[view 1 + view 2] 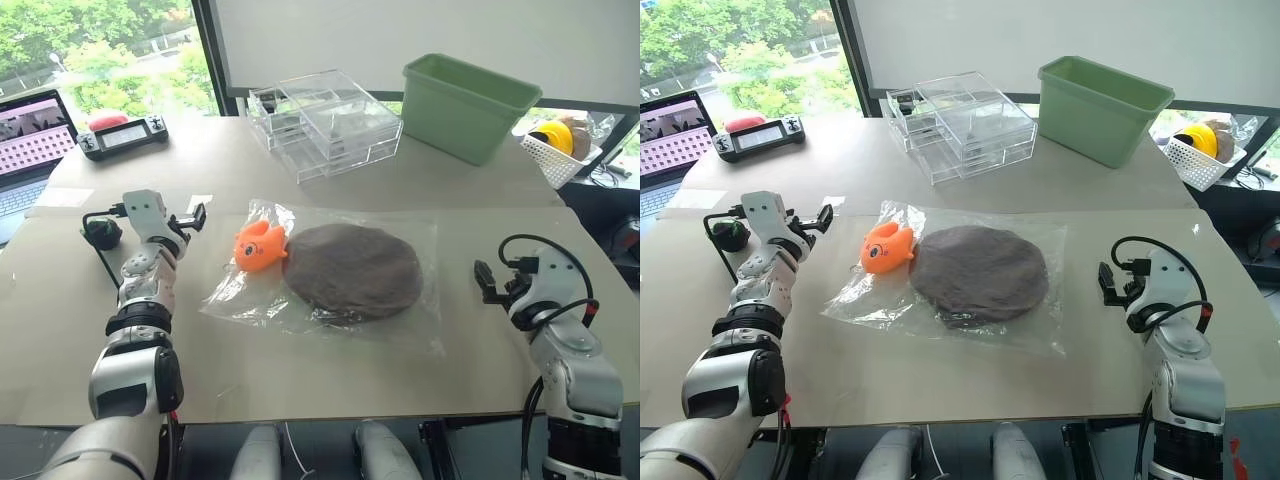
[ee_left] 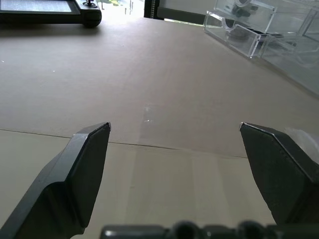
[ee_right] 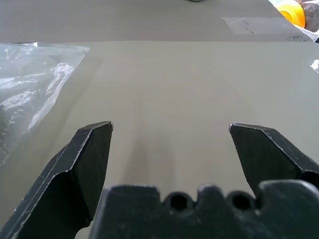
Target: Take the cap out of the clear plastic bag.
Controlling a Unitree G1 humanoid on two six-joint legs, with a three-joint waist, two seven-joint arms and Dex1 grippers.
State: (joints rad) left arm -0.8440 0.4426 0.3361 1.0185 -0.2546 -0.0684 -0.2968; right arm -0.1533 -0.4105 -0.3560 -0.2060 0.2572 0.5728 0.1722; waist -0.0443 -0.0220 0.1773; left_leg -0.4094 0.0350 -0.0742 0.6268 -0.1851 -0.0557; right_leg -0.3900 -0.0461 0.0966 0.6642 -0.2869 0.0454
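Observation:
The brown round cap (image 1: pixel 352 270) lies flat in the middle of the table, inside the clear plastic bag (image 1: pixel 415 325). The bag spreads crinkled around it. A corner of the bag (image 3: pixel 30 89) shows in the right wrist view. My left gripper (image 1: pixel 195 217) hovers over the table to the left of the bag, apart from it, its fingers open and empty. My right gripper (image 1: pixel 487 282) stands to the right of the bag, also open and empty, pointing across bare table.
An orange plush fish (image 1: pixel 260 245) lies at the cap's left edge, on or in the bag. Clear acrylic drawers (image 1: pixel 325 120), a green bin (image 1: pixel 465 105) and a white basket (image 1: pixel 555 155) stand at the back. A handheld controller (image 1: pixel 122 135) and laptop (image 1: pixel 30 140) sit far left.

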